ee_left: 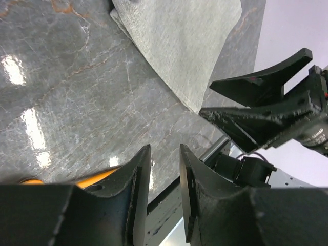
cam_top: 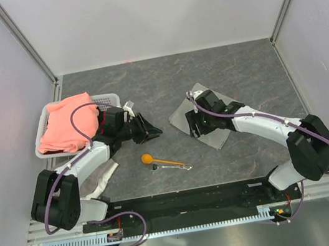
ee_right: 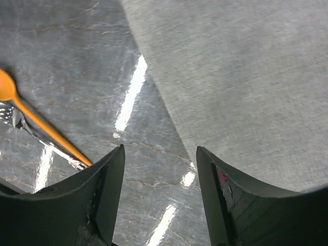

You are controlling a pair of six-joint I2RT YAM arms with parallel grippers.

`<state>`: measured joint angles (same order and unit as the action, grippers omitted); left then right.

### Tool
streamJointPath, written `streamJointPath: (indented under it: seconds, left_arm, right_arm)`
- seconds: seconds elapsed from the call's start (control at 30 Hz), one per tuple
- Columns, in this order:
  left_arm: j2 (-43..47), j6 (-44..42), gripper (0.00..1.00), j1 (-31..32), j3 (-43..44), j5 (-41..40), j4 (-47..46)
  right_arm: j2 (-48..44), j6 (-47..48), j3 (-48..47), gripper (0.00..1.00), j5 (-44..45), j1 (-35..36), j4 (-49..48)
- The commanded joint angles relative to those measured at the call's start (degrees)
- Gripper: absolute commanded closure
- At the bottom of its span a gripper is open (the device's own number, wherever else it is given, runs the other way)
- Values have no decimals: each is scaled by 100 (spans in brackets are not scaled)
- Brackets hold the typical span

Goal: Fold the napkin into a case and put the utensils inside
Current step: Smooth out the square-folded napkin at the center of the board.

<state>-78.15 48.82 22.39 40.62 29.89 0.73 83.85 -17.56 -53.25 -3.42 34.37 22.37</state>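
The light grey napkin [cam_top: 215, 138] lies flat on the table right of centre and fills much of the right wrist view [ee_right: 246, 77]. My right gripper [cam_top: 194, 128] hovers over its left edge, open and empty [ee_right: 160, 154]. The orange spoon [cam_top: 158, 160] and silvery fork [cam_top: 175, 167] lie together near the front middle; both show at the left of the right wrist view, spoon [ee_right: 36, 123], fork [ee_right: 13, 117]. My left gripper [cam_top: 146, 129] is left of the napkin, open, nothing between its fingers [ee_left: 165, 159]. The napkin's corner [ee_left: 179, 46] lies ahead of it.
A white basket [cam_top: 43, 121] holding a salmon-pink cloth [cam_top: 67, 123] stands at the left. A whitish rag [cam_top: 102, 174] lies beside the left arm. Grey walls close in the table's sides and back.
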Motion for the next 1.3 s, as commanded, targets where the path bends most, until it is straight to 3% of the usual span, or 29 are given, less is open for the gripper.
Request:
streamJointPath:
  seconds: [0.0,0.2,0.33,0.47,0.67,1.03,1.27]
  left_arm:
    - [-68,102,63,55,24,324,-513]
    - [-937,-135,62,300,849,561,-575]
    - [-1729,-39,71,494,1456,606,-679]
    - [-2580,286,74,582,1921,720,-1233]
    - [-3398,427,80,556,2415,440,-1181]
    - [-4216,330,84,231,2985,-185,-672]
    - [-4060,-283,85,-103,3031,-544,250]
  right_arm:
    - [175,218,-150,34,262,131,250]
    - [210,-133,-97,56,1045,114,198]
    - [324,-291,52,64,1124,17,66]
    - [395,-353,333,66,1002,-88,-153]
    - [474,-406,605,66,835,-88,-365]
    - [746,-572,1054,69,360,69,-936]
    - [782,-810,817,69,193,588,-963]
